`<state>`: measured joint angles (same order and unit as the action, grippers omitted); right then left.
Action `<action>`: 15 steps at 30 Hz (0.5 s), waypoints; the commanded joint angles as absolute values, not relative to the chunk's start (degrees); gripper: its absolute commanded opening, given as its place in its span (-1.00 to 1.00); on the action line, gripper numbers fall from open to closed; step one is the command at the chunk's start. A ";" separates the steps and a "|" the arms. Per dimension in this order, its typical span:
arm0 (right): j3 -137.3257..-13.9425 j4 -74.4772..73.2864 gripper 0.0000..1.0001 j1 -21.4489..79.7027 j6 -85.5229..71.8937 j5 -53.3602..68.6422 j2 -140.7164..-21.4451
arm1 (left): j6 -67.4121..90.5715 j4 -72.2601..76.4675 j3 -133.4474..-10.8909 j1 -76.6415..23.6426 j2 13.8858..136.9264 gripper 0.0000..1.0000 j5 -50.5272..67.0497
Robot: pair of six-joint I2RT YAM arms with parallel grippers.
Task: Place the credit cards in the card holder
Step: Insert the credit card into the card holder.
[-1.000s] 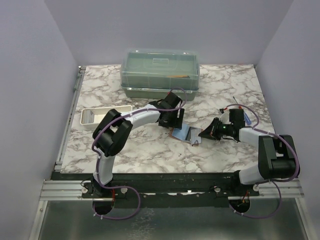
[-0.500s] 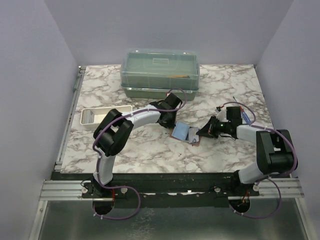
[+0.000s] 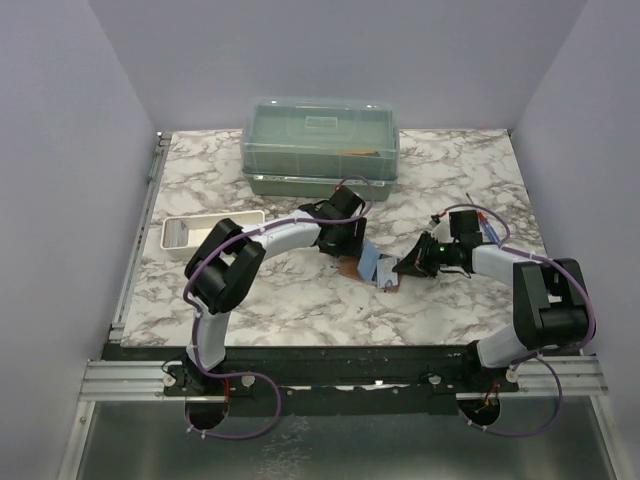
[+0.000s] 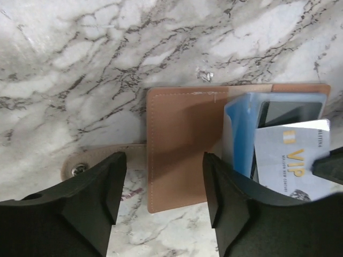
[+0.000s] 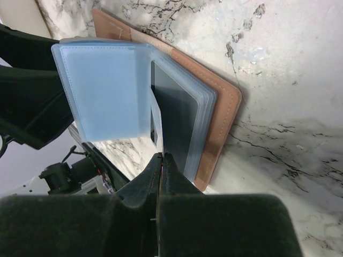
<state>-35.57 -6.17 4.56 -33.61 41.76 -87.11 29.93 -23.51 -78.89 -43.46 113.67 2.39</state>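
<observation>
A translucent green lidded plastic box [image 3: 322,140] stands at 12 o'clock on the marble-patterned tabletop [image 3: 250,300], and a long white rectangular tray [image 3: 225,232] lies at 9 o'clock near the left edge. Both are well apart from the brown leather-look folding card holder [image 3: 365,266], which lies open just 5 o'clock of the table's middle. The two arms close it in. The left gripper [image 4: 163,176] hangs over it from 10 o'clock, jaws partly apart and gripping nothing; one finger is above the brown flap, the other above the snap tab [image 4: 80,170]. The right gripper [image 5: 161,160] reaches in from 3 o'clock, pinched tight on a white credit card with gold VIP lettering [image 4: 292,163] at the mouth of the bluish-grey pockets [image 5: 102,91]. Bare marble lies from 6 to 8 o'clock of the holder. One raised pocket leaf stands up, and a dark credit card [image 5: 174,120] sits in the pocket beneath it. The box's contents are too blurred to tell.
</observation>
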 commanded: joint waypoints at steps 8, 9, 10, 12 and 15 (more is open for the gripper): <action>-35.69 -7.57 -0.99 5.10 -33.31 40.61 -86.47 | 31.87 -29.40 -78.02 -40.28 110.16 0.43 5.07; -35.64 -7.44 -0.99 5.10 -33.31 40.65 -86.41 | 31.11 -30.39 -78.24 -40.19 109.88 0.43 3.39; -35.59 -7.39 -0.99 5.10 -33.31 40.69 -86.40 | 30.62 -31.17 -78.38 -40.14 109.51 0.44 1.90; -35.54 -7.23 -0.99 5.10 -33.18 40.77 -86.26 | 30.33 -31.47 -78.16 -39.94 108.46 0.47 0.77; -35.66 -7.21 -0.99 5.14 -32.98 40.76 -86.44 | 30.52 -31.23 -78.82 -39.60 107.60 0.51 4.52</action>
